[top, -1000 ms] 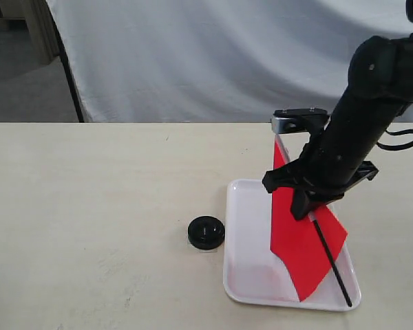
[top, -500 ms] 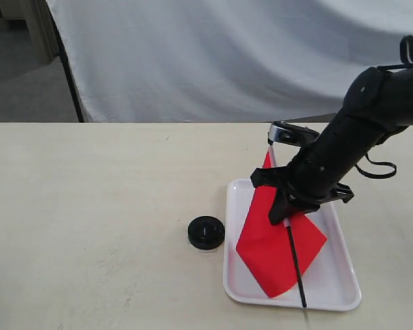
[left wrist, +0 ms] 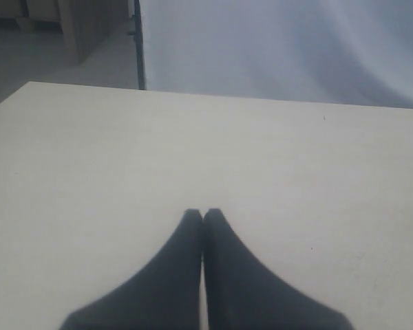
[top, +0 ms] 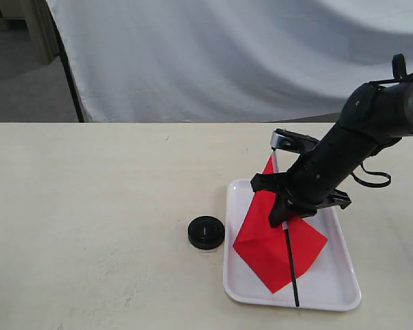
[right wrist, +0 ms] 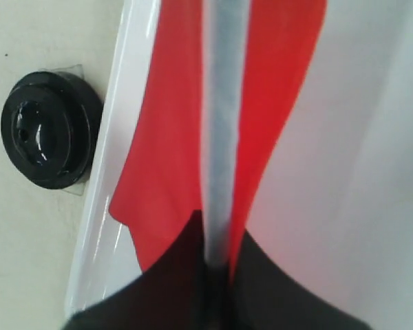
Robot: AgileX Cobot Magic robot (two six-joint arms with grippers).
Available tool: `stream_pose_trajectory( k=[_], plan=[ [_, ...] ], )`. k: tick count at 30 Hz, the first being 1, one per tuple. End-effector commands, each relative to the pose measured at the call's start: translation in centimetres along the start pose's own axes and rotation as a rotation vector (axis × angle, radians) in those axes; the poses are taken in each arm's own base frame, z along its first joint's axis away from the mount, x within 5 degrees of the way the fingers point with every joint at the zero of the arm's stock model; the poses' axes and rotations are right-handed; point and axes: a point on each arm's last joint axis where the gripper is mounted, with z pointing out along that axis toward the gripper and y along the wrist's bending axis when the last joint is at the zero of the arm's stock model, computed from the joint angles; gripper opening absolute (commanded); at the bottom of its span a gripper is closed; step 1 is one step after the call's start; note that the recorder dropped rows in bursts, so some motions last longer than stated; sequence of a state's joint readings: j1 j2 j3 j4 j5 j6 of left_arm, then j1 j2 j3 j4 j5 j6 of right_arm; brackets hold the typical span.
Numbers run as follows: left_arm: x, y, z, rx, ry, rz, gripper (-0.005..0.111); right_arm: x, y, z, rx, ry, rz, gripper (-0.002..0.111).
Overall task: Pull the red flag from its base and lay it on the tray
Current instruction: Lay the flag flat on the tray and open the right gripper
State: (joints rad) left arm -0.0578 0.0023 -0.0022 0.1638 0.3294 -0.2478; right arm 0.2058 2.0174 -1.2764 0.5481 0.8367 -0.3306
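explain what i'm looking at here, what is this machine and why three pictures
It is a robot with two arms, each ending in a pincer-like end effector. The wide picture comes from a camera off the arms; the other two from cameras on the wrists. On the table lie a white tray and a small black base beside it. The right end effector is shut on the red flag, holding its pole tilted over the tray. The left end effector is shut on nothing, above the table.
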Motion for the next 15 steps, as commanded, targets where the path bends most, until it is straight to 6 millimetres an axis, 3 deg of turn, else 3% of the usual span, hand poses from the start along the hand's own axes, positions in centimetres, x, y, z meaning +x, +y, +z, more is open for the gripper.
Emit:
stream_pose_trajectory(
  k=[1, 4, 6, 10, 15],
  plan=[
    [0.0, 0.0, 0.0, 0.002, -0.008, 0.002, 0.000, -0.2, -0.3, -0.1, 0.007, -0.022, 0.010, 0.027],
    [0.0, 0.0, 0.0, 0.002, -0.008, 0.002, 0.000, -0.2, -0.4, -0.1, 0.024, -0.016, -0.007, 0.051],
    [0.0, 0.0, 0.0, 0.002, -0.008, 0.002, 0.000, -0.2, -0.4, -0.1, 0.031, -0.015, -0.014, 0.061],
    [0.0, 0.0, 0.0, 0.002, -0.008, 0.002, 0.000, -0.1, -0.5, -0.7, 0.058, -0.020, -0.046, 0.064],
    [0.0, 0.0, 0.0, 0.002, -0.008, 0.002, 0.000, -0.4, 0.0, -4.0, 0.157, -0.077, -0.122, 0.064]
  ],
)
